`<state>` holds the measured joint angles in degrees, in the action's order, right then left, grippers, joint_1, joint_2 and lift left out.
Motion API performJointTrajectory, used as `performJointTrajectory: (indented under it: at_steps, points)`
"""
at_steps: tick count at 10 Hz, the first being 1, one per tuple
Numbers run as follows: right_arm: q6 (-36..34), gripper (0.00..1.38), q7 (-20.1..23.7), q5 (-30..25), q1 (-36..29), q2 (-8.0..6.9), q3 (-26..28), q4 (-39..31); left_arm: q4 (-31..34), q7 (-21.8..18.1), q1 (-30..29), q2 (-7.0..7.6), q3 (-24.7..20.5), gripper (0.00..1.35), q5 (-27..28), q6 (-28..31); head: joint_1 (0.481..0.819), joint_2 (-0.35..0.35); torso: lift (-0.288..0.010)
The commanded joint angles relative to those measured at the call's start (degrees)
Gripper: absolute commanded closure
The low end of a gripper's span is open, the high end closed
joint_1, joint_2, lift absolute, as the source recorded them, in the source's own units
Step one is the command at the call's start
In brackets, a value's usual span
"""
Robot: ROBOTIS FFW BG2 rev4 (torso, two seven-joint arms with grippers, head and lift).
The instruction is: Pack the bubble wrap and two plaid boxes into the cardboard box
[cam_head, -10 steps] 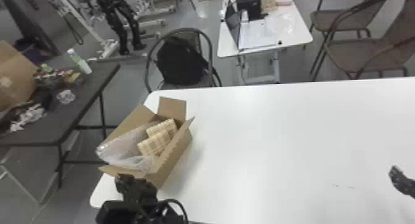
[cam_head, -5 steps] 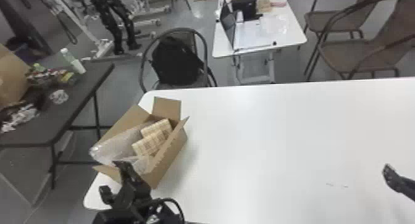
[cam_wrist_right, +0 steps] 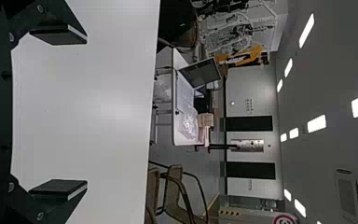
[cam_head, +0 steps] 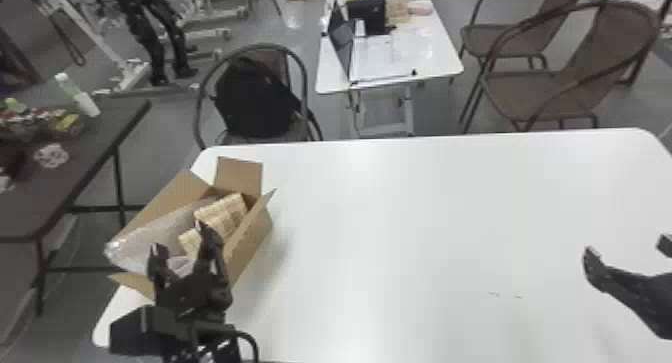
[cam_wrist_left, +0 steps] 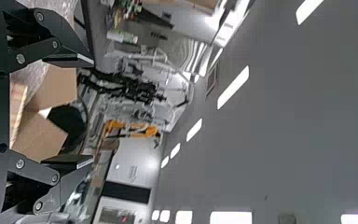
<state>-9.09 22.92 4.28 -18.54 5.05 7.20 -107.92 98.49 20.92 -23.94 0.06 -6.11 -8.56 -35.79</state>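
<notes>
You look to be at the end of the packing: the wrap (cam_head: 155, 232) and both plaid boxes, the farther one (cam_head: 225, 212) and the nearer one (cam_head: 188, 241), are in the cardboard box (cam_head: 252, 249). What's left, I'd judge, is a tidy-up. Your next move calls for lifting the left gripper (cam_head: 180, 237) clear without snagging the wrap, or a light press if you want its loose end lower.

The wrap is clear, crumpled and puffy, lying along the left side with its near end bulging up at the rim. The plaid boxes are cream with tan checks, leaning on the right side of the wrap; how deep they sit is hard to tell past the finger in front. The cardboard box stands at the left end of the table (cam_head: 400, 227), flaps up and spread.

Your left gripper is over its near end, fingers part open with nothing between them. Your right gripper (cam_head: 627, 247) is over the table's right side, spread wide and also empty.
</notes>
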Motion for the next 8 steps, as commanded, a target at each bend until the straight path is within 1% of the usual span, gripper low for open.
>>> performJointTrajectory:
  at_steps: [1,2,3,4,5,6,7,8]
  points:
    - [0.6,0.2,0.5,0.0,-1.8,-0.04,-0.4,-1.5,2.7,-4.0,-3.0,-0.2,3.6,0.53,0.1,3.5,0.695,0.199,-0.071]
    - [-0.1,0.2,0.5,-0.1,-3.6,-0.04,-1.8,-3.3,4.1,-8.8,-5.5,-0.2,4.3,0.52,1.4,7.7,0.695,0.155,-0.071]
    - [-1.5,0.2,0.6,0.2,-5.2,-0.04,-3.2,-4.8,6.2,-14.1,-8.4,-0.2,3.7,0.51,1.3,13.8,0.695,0.14,-0.071]
    - [-2.2,0.2,0.7,0.5,-6.6,-0.04,-3.4,-6.2,7.7,-15.0,-10.9,-0.2,3.4,0.53,1.4,15.6,0.695,0.116,-0.071]
    - [-2.7,0.2,0.6,0.7,-8.3,-0.04,-3.1,-7.8,9.9,-15.2,-13.4,-0.2,2.8,0.53,3.3,16.6,0.695,0.124,-0.071]
    - [-2.8,0.2,0.6,0.7,-10.8,-0.12,-2.5,-9.7,11.0,-15.2,-16.0,-0.2,2.2,0.52,4.8,16.0,0.695,0.134,-0.071]
    - [-3.0,0.2,-0.2,0.6,-13.9,-0.39,-2.0,-10.9,11.5,-15.1,-17.9,-0.2,1.5,0.51,6.2,15.0,0.695,0.137,-0.071]
    - [-3.0,0.2,-1.6,0.6,-15.3,-0.83,-2.1,-10.8,11.8,-14.9,-18.6,-0.2,1.1,0.52,7.1,15.6,0.695,0.141,-0.071]
